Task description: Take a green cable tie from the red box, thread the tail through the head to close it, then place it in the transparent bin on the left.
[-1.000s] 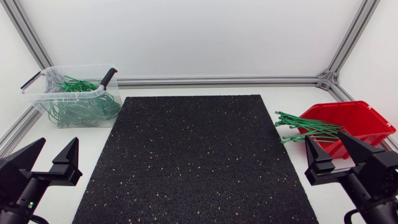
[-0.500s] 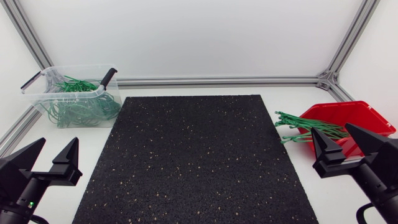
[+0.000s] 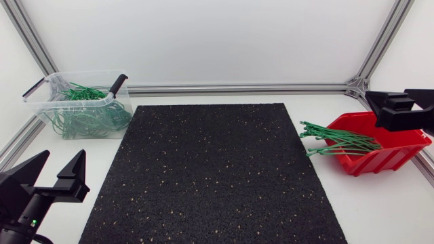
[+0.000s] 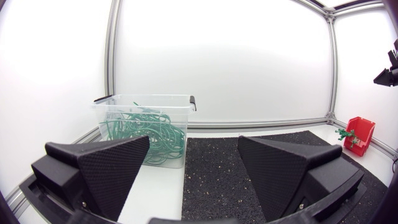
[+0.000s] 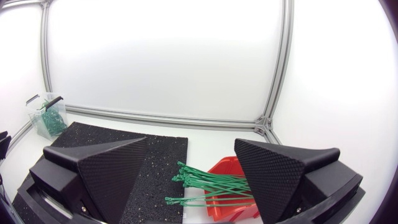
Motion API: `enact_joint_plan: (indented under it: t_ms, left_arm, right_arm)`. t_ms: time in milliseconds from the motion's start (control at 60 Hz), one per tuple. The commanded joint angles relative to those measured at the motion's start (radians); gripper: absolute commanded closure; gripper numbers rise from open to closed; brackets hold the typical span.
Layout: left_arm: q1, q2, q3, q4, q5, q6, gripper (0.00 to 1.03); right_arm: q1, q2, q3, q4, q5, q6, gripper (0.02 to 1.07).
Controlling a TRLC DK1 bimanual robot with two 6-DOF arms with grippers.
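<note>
From above, the left gripper (image 3: 65,153) stands wide open and empty, the transparent bin (image 3: 47,102) well ahead of it. The right gripper (image 3: 388,95), also wide and empty, hangs over the red box (image 3: 400,146). In the left wrist view, the bin stands ahead of the left finger. In the right wrist view, green cable ties (image 5: 211,183) lie below, between the spread fingers, jutting from the box.

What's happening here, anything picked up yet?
Nothing is gripped yet. The right gripper hangs open and empty by the red box, where loose green cable ties stick out toward the black mat. The left gripper sits open and empty at the table's near left corner. The transparent bin already holds a tangle of green ties.
</note>
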Motion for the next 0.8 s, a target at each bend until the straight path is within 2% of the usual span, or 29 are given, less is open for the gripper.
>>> enact_joint_plan:
  t_ms: [0, 150, 267, 350, 433, 533, 583, 783]
  left_arm:
    - [0.007, -0.005, -0.039, -0.019, -0.002, -0.019, 0.04]
    - [0.007, -0.005, -0.039, -0.019, -0.002, -0.019, 0.04]
    - [0.007, -0.007, -0.039, -0.019, -0.002, -0.019, 0.04]
    - [0.004, -0.005, -0.039, -0.019, -0.002, -0.019, 0.04]
    - [0.003, -0.005, -0.039, -0.019, -0.002, -0.019, 0.04]
    - [0.003, -0.005, -0.039, -0.019, -0.002, -0.019, 0.04]
    - [0.000, -0.005, -0.039, -0.019, -0.002, -0.019, 0.04]
    - [-0.002, -0.005, -0.039, -0.020, -0.002, -0.019, 0.04]
  right_arm:
    - [-0.054, 0.089, 0.079, -0.052, -0.064, -0.054, 0.10]
    - [-0.187, 0.253, 0.196, -0.176, -0.303, -0.135, 0.10]
    - [-0.215, 0.376, 0.260, -0.256, -0.357, -0.240, 0.10]
    - [-0.218, 0.445, 0.293, -0.331, -0.357, -0.390, 0.10]
    - [-0.219, 0.494, 0.314, -0.422, -0.358, -0.631, 0.10]
    - [-0.213, 0.522, 0.294, -0.432, -0.326, -0.711, 0.10]
    - [-0.199, 0.525, 0.271, -0.428, -0.278, -0.786, 0.10]
    - [-0.136, 0.553, 0.188, -0.389, -0.191, -0.879, 0.10]
